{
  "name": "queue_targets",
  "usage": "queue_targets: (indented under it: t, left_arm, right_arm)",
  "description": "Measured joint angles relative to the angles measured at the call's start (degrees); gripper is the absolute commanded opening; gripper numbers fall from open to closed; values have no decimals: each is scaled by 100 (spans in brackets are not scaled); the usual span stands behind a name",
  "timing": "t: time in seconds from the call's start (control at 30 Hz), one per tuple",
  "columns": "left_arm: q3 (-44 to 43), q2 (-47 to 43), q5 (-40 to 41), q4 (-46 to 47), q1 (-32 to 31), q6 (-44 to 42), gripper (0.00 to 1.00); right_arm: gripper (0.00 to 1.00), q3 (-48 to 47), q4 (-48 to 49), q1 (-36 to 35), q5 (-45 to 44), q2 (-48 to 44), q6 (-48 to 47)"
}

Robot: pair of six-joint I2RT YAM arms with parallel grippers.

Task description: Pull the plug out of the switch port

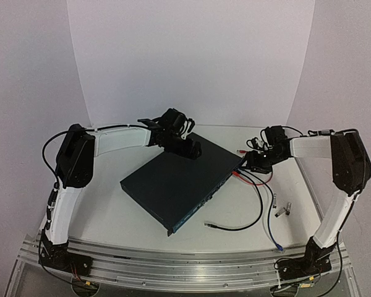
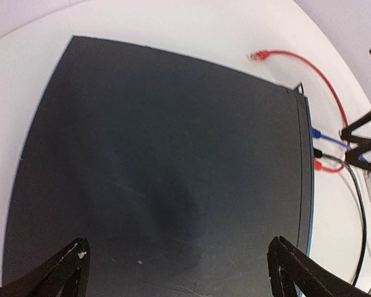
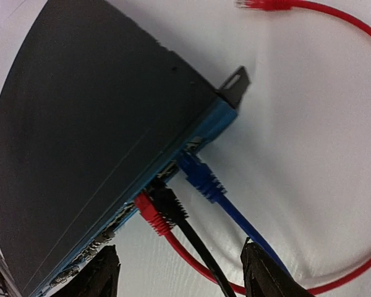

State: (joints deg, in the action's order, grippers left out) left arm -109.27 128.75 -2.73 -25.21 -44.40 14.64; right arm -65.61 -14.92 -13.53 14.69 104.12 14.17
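The switch [image 1: 173, 182] is a flat dark box lying diagonally on the white table, its socket face turned to the right. A blue plug [image 3: 201, 176], a black plug [image 3: 171, 205] and a red plug [image 3: 147, 210] sit in sockets near its far end. My right gripper [image 3: 182, 278] is open just off that face, and the red and black cables run between its fingers [image 3: 266, 275]. It also shows in the top view [image 1: 255, 161]. My left gripper [image 2: 179, 275] is open and empty, hovering over the switch's top [image 2: 161, 173] near the far corner [image 1: 188, 148].
A red cable loops on the table with its free plug [image 3: 260, 5] beyond the switch's mounting ear [image 3: 235, 85]. A loose black cable [image 1: 235, 226], a blue cable end [image 1: 278, 249] and small metal connectors [image 1: 284, 210] lie to the right of the switch.
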Motion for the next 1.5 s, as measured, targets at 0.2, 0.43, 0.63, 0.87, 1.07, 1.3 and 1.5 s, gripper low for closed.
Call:
queue_targets:
  t: [0.2,0.43,0.63,0.87,1.07,1.3,1.5]
  left_arm:
    - [-622,498,-442,10,580,-183,100]
    - [-421,725,-715,-4,582,-435,100]
    - [-383,746,-811,105,518,-550,100]
    - [-343,756,-841,226,518,-566,100]
    - [-342,763,-911,241,520,-570,100]
    - [-342,802,-923,354,520,-587,100]
    - [-342,823,-924,427,520,-588,100]
  right_arm:
    - [55,-487,183,16,686,441,27]
    - [51,-417,353,266,1429,603,1010]
    - [53,58,681,296,1701,601,1736]
    - [56,879,1881,294,1853,340,2729]
    - [57,1115,2602,293,1862,335,2978]
    - [56,1043,2685,410,1867,317,2909]
    - [54,851,2683,814,1897,320,2796]
